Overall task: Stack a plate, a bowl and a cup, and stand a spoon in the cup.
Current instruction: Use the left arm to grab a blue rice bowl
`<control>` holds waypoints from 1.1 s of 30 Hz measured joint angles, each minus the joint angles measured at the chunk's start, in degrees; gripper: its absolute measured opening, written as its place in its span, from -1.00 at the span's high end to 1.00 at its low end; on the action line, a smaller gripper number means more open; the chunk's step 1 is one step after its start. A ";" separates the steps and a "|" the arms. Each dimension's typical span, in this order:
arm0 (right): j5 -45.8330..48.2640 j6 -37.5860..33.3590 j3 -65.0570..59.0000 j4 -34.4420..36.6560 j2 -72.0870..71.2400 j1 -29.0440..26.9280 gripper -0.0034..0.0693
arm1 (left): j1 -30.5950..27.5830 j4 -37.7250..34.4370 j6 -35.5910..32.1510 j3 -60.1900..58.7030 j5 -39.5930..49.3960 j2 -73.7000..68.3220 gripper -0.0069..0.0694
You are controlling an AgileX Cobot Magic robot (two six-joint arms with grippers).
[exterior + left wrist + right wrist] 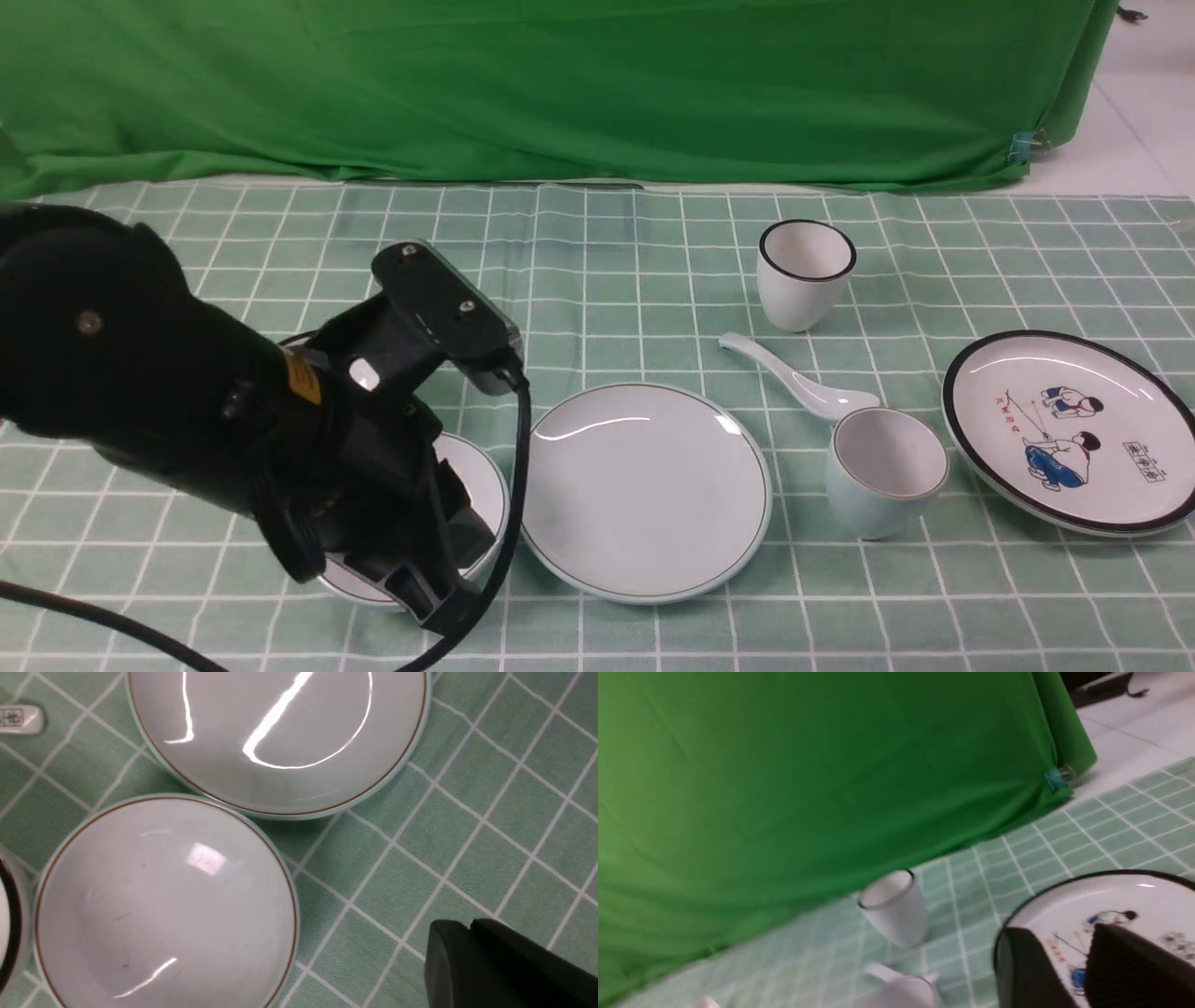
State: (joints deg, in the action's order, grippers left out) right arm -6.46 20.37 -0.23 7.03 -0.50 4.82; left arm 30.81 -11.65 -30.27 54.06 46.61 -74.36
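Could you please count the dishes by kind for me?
Plates: 2 (plain plate, cartoon plate)
Bowls: 2 (pale bowl, black-rimmed bowl)
Cups: 2 (pale cup, black-rimmed cup)
Spoons: 2 (plain spoon, patterned spoon)
Total: 8

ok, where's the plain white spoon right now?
Front view, right of centre: the spoon lies on the cloth between the black-rimmed white cup and the pale blue cup, right of the plate.

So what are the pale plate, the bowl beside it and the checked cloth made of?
Plate: looks like glazed ceramic with a glossy finish; sharp light streaks reflect off it.
Bowl: seemingly the same glazed ceramic, with a bright reflection, a thin brown rim line and faint scuffs.
Cloth: possibly a coated fabric or plastic sheet, since it has a slight sheen and creases; hard to be sure.
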 joint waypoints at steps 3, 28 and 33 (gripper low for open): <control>7.37 1.21 3.22 0.11 0.60 1.48 0.42 | 0.00 1.10 -0.06 0.05 -0.05 -1.92 0.77; 49.52 -27.56 40.64 0.13 29.27 22.93 0.67 | -0.06 19.34 1.89 0.31 -8.98 -21.40 -0.11; 49.56 -27.77 40.64 0.13 29.27 22.93 0.67 | -0.06 18.55 1.89 0.31 -9.98 -23.71 0.28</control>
State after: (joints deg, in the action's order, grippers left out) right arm 43.10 -7.40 40.41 7.16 28.77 27.75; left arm 30.75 6.89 -28.38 54.37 36.64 -98.07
